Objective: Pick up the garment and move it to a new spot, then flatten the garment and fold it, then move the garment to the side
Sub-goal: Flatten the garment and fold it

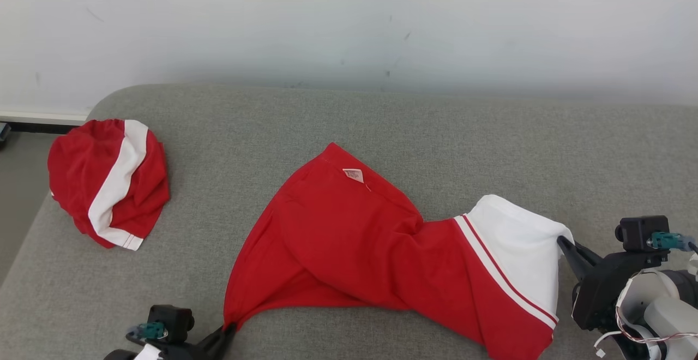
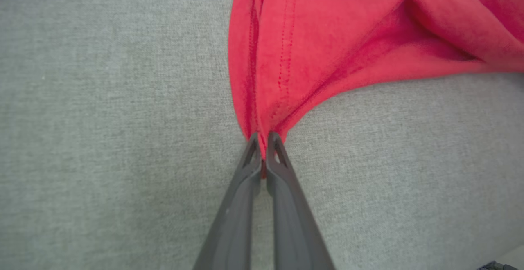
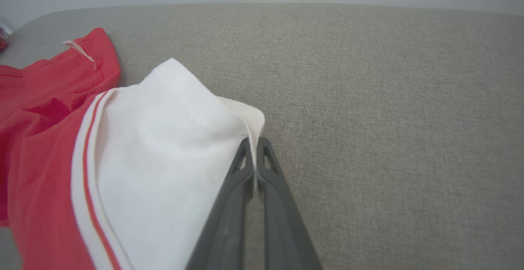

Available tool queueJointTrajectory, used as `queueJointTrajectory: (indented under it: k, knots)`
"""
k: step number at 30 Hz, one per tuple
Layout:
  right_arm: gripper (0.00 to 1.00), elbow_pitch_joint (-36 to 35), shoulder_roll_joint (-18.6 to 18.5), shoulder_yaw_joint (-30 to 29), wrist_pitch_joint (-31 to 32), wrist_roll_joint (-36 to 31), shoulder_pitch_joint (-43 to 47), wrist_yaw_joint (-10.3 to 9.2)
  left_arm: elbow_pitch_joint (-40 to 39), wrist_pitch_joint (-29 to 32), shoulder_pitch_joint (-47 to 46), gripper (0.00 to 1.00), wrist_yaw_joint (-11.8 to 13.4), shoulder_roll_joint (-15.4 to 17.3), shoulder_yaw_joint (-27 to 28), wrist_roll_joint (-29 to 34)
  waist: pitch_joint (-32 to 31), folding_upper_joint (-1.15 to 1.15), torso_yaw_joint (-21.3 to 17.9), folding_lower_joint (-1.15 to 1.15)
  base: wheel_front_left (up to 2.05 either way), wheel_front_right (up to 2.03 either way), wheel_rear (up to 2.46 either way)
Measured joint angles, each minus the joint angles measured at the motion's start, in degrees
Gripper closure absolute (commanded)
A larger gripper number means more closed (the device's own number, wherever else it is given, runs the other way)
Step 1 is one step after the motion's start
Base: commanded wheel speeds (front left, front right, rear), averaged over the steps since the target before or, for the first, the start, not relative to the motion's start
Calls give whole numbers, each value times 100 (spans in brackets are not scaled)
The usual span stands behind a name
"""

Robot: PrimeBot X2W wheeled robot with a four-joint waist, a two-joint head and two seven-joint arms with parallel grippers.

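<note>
Near edge: left gripper [image 1: 228, 328] pinches the garment's [image 1: 349, 240] red corner, and right gripper [image 1: 563, 243] pinches its white hem. The garment lies twisted mid-cushion [image 1: 436, 131]. Step judged: flattening. Next move has the left gripper release the red corner. Far left: bundled cloth [image 1: 106, 183].

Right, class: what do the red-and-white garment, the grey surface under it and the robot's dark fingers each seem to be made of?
Garment: soft knit fabric, likely cotton jersey, matte; it drapes in folds and shows stitched hems. Grey surface: woven upholstery cloth, matte, with a fine flecked weave. Fingers: dark grey moulded plastic, probably, smooth with a dull sheen and cut-out tips.
</note>
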Motion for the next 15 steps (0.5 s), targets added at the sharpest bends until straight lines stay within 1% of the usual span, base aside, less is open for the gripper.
queueJointTrajectory:
  k: [3,4,5,6,7,15]
  knots:
    - [100,71,5,2,4,0,-3,21,-168,74,2,100,11,52,13,-7,9,0,-16,0,0,0,0]
    - [100,81,10,16,7,-1,-8,21,-236,71,10,100,70,76,45,-11,11,0,-24,0,0,0,0]
    - [100,90,20,23,5,-5,-14,21,-291,68,13,63,134,98,64,-13,14,0,-37,0,0,0,0]
    - [100,90,27,23,5,-9,-14,21,-355,70,13,34,171,133,64,-5,16,0,-47,0,0,0,0]
    - [100,100,30,23,5,-9,-14,22,-430,70,13,0,230,163,84,-5,18,0,-54,0,0,0,0]
    - [100,168,47,21,-11,-8,-14,73,-1385,-45,7,0,527,470,331,-4,6,1,-112,1,0,0,0]
